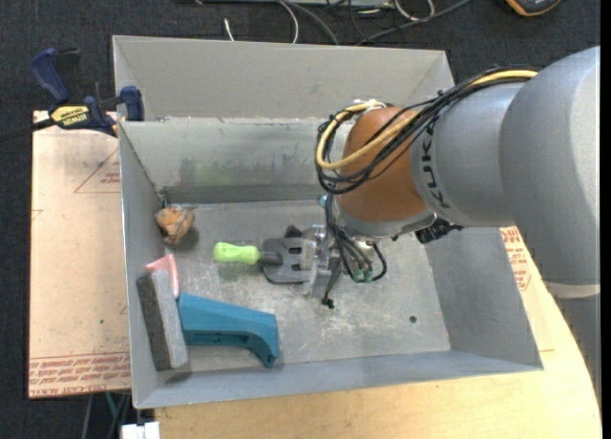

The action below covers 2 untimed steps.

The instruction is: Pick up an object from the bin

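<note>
Your fingers (pixel 321 267) are hanging at the green-handled tool's (pixel 239 254) grey end, gap untellable; a blue block (pixel 229 325) is lying near it.

Bin (pixel 286 156) is plain grey w/ dull streaks; arm (pixel 535 170) silver-grey, wrist cover (pixel 382 175) orange (yellow & black cables (pixel 327 146) over it). Inside: lime-green handle (pixel 236 254) w/ dark grey head (pixel 284 258), teal-blue plastic piece (pixel 229 328), pink strip (pixel 168 270), grey bar (pixel 159 323), mottled tan lump (pixel 176 222).
</note>
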### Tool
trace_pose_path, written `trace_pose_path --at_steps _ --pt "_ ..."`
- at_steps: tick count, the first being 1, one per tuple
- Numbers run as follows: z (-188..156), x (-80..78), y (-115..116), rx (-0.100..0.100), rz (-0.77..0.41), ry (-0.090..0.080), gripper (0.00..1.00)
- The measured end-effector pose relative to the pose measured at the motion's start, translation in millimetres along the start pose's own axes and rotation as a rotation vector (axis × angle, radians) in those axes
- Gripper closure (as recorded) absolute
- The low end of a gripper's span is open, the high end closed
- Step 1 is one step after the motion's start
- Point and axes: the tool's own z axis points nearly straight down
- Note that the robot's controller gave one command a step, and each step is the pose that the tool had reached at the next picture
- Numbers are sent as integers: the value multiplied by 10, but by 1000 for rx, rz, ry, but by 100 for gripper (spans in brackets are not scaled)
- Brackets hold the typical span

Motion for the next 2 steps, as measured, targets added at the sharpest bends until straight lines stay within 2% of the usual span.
trace_pose_path --at_steps 2 --pt "-79 3 2 -1 1 0 100"
